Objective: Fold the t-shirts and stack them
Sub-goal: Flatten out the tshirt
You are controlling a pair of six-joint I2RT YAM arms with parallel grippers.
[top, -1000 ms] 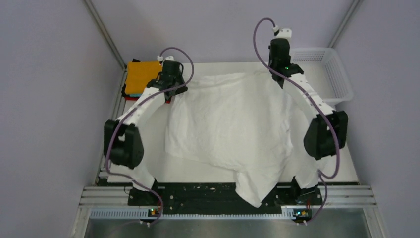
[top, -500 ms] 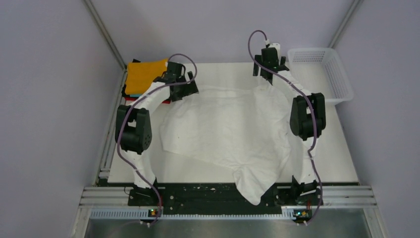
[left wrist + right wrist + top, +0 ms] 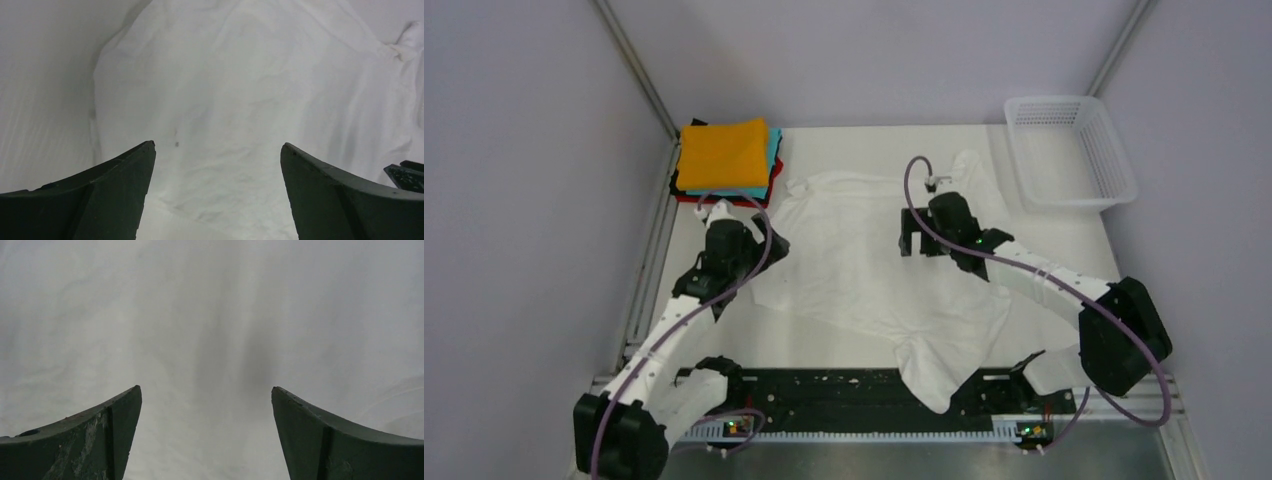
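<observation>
1. Both hands had let go of the white shirt (image 3: 874, 270) at its far edge and pulled back. My left hand (image 3: 762, 246) and right hand (image 3: 909, 232) stood fingers apart, holding nothing.
2. The white shirt lay spread mid-tabletop (image 3: 844, 140), spilling over at 6 o'clock. I judged it flattened, with folding still to begin.
3. I counted one white shirt, four folded in the stack (image 3: 724, 155) at 11 o'clock, and one basket (image 3: 1117, 160) at 1 o'clock.

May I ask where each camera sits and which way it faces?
Top external: above and behind the robot, looking down at the white t-shirt, folded stack and basket; left arm and right arm show.
Left wrist: on the left arm, looking down at the white t-shirt; open left gripper shows.
Right wrist: close over blurred white fabric; open right gripper shows.
Top and left wrist share the white t-shirt.
</observation>
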